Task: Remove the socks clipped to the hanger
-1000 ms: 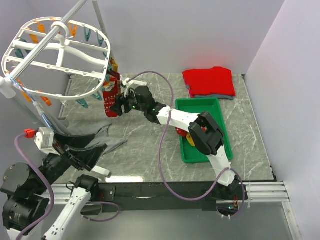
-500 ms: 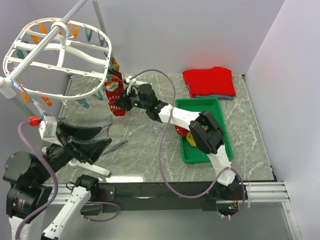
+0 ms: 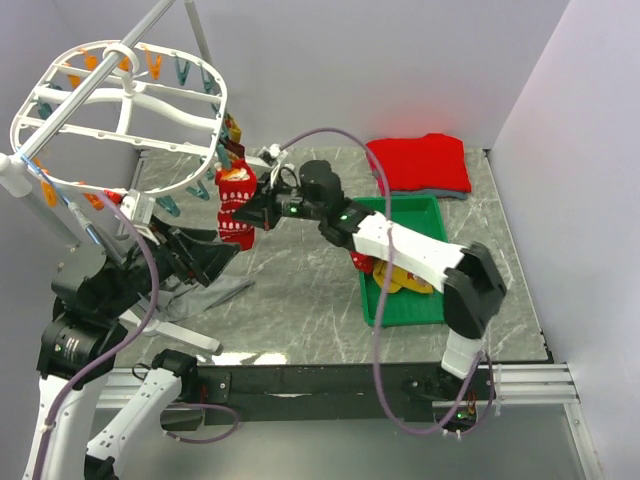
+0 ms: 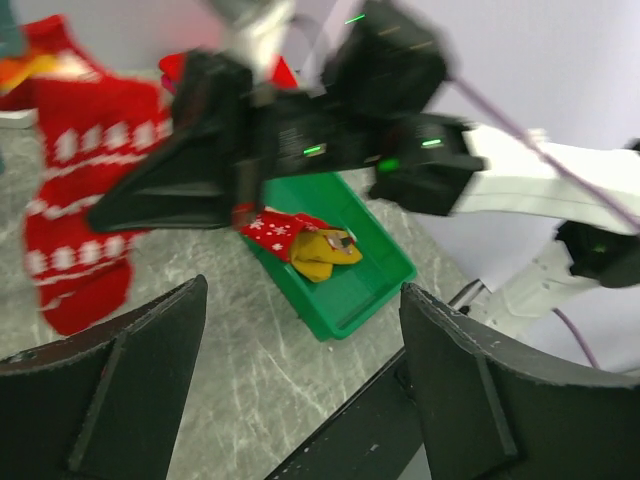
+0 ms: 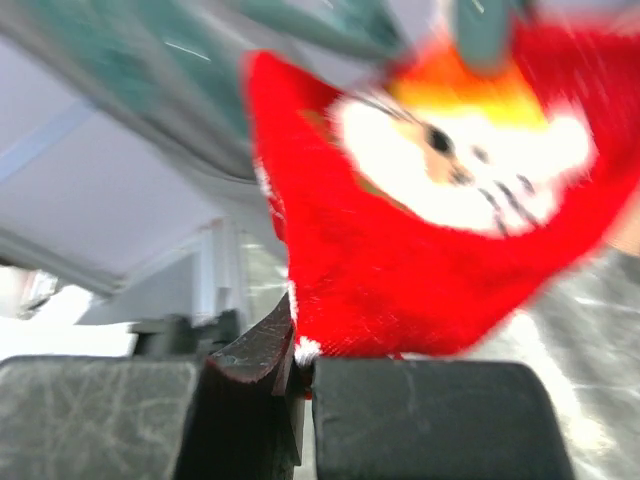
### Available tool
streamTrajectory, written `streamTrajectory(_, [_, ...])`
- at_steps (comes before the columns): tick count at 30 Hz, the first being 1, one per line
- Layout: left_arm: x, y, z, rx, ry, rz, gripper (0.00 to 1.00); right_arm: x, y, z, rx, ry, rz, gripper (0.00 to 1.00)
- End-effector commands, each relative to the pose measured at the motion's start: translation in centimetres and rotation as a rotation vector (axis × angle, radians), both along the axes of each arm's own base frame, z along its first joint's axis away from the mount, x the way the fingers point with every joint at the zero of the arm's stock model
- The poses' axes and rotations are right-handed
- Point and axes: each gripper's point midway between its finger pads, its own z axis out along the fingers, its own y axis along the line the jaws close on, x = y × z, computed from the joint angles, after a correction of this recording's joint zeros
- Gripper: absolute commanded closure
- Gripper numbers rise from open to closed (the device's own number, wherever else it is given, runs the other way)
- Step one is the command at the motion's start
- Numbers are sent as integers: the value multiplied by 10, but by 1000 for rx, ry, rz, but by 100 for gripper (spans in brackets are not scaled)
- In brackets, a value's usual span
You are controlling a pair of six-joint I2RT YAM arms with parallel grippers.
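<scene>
The white oval hanger (image 3: 120,110) hangs at the upper left, with orange and teal clips round its rim. One red sock (image 3: 235,205) with white patterns dangles from its right rim, its top under a teal clip (image 5: 490,30). My right gripper (image 3: 256,212) is shut on this sock's right side. The red sock (image 4: 80,220) also shows at the left of the left wrist view, with the right gripper (image 4: 200,175) beside it. My left gripper (image 3: 205,255) is open and empty (image 4: 300,400), low and left of the sock.
A green tray (image 3: 432,215) at centre right holds a yellow sock (image 4: 320,250) and a red sock (image 4: 270,228). A folded red garment (image 3: 418,162) lies at the back. Grey cloth (image 3: 225,290) lies by the left arm. The hanger's stand pole (image 3: 80,225) rises at the left.
My right gripper has shut on the red sock and pulled it a little to the right. The left arm has moved toward the sock, still open.
</scene>
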Motion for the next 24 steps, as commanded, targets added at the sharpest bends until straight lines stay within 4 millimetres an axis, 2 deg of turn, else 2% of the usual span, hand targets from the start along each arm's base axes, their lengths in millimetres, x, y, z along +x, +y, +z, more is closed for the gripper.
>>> streamTrajectory(1, [4,3,11,14,-60,20,16,-34,-18,55,33,18,67,100])
streamTrajectory(6, [-2,5,3,20,-83,16,11,-57,-31,74,39,49,128,100])
streamTrajectory(13, [-7,2,-30,21,-32,-8,7,-97,-48,103,136,60,253,100])
streamTrajectory(19, [-8,1,-45,36,1,-16,9,-117,-55,124,220,86,324,100])
streamTrajectory(24, [-10,-5,-51,13,18,-52,18,-128,-48,126,228,116,372,100])
